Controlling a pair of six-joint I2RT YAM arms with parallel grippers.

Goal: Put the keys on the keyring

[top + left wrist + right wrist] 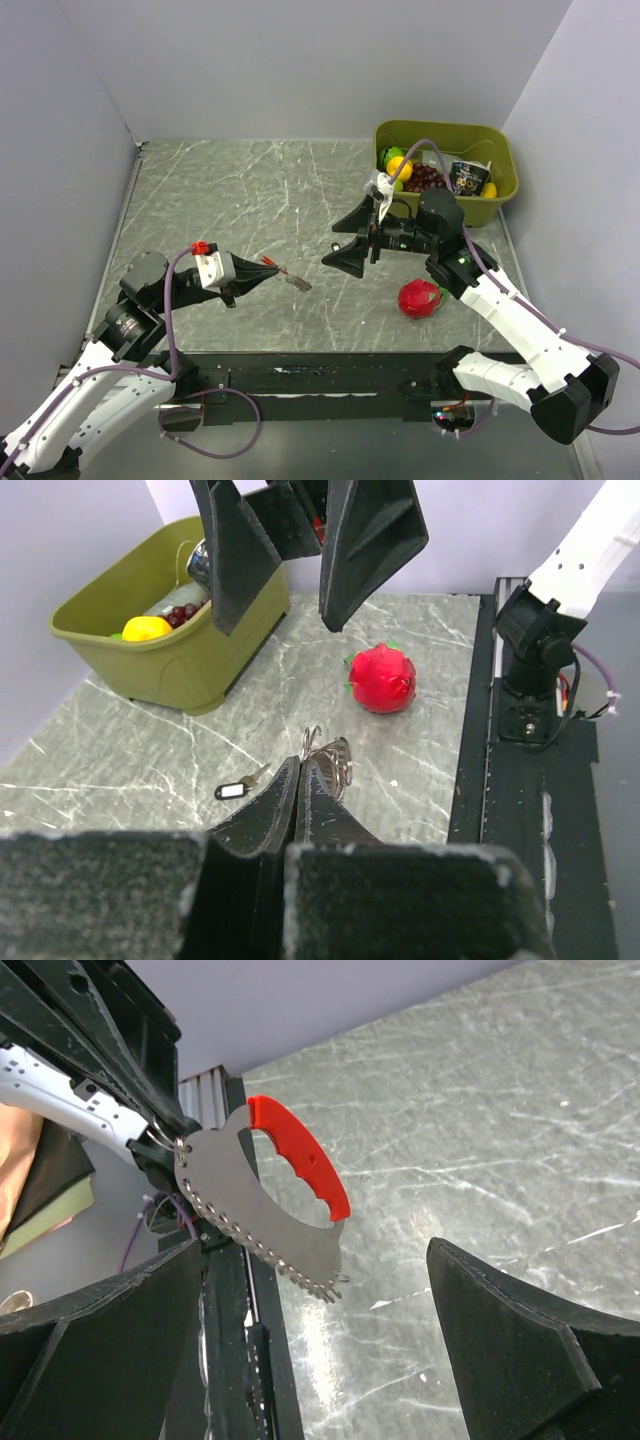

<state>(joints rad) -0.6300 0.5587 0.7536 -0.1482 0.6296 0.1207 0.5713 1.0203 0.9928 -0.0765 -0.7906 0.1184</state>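
Top external view: the left hand [268,268] sits at about 7 o'clock on the grey marbled desk [200,200]. Its two fingers are clenched on the keyring [288,277], which juts from the fingertips toward 3 o'clock. The right hand [330,245] is near the middle of the desk, just past the keyring at its 2 o'clock. Its fingers are spread wide, grasping nothing, with the open mouth turned toward 9 o'clock, facing the keyring.

A red fruit [420,298] with green leaves lies on the desk at 4 o'clock, beside the right forearm. An olive-green bin [445,127] stands at 1 o'clock, holding a lemon [399,165], dark grapes [425,178] and other items too small to name.

Left wrist view: the black fingers meet edge to edge, with silvery metal loops of the keyring poking out beyond their tips. The key [232,791], its tag a small dark oval with a pale centre, lies flat on the desk at 9 o'clock from those fingertips, near but apart from them.

Right wrist view: the keyring hangs clear of the desk, a curved red grip joined to a silvery plate with a jagged lower edge, pinched at its 10 o'clock corner. The two wide black fingers stand to either side lower in the picture, touching nothing.
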